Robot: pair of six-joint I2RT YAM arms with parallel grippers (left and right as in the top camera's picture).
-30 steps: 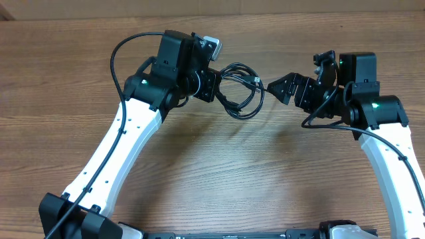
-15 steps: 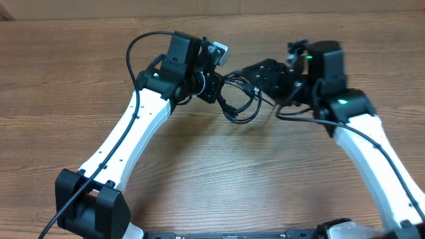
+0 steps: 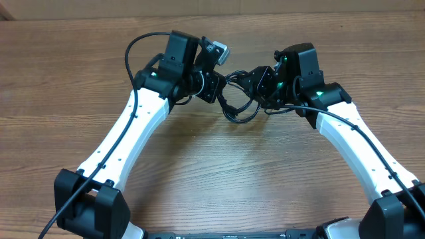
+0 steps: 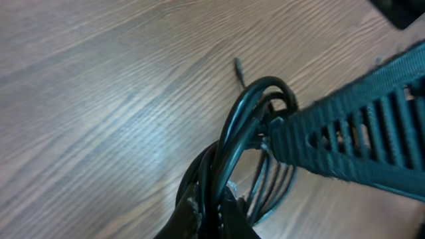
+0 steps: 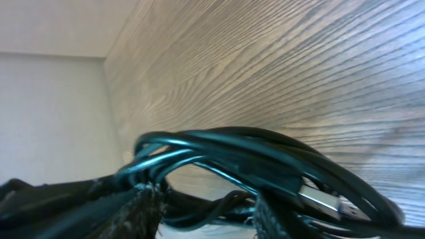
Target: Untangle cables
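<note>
The cables (image 3: pixel 239 99) are a small bundle of black loops held well above the wooden table (image 3: pixel 219 172), between my two grippers. My left gripper (image 3: pixel 216 89) is shut on the left side of the bundle. In the left wrist view the strands (image 4: pixel 249 116) rise out of its pinched fingertips (image 4: pixel 211 206). My right gripper (image 3: pixel 255 83) reaches into the bundle from the right. In the right wrist view its fingers (image 5: pixel 139 209) stand apart, and cable strands (image 5: pixel 265 149) and a silvery plug (image 5: pixel 329 199) cross the gap between them (image 5: pixel 206 212).
The right gripper's ribbed finger (image 4: pixel 358 143) fills the right side of the left wrist view, close against the loops. Both white arms angle in from the table's front corners. Bare wood lies around the bundle.
My right arm has swung left from just beside the cables into the bundle, and its fingers have narrowed around the strands. The left gripper has kept its hold and shifted slightly right.
</note>
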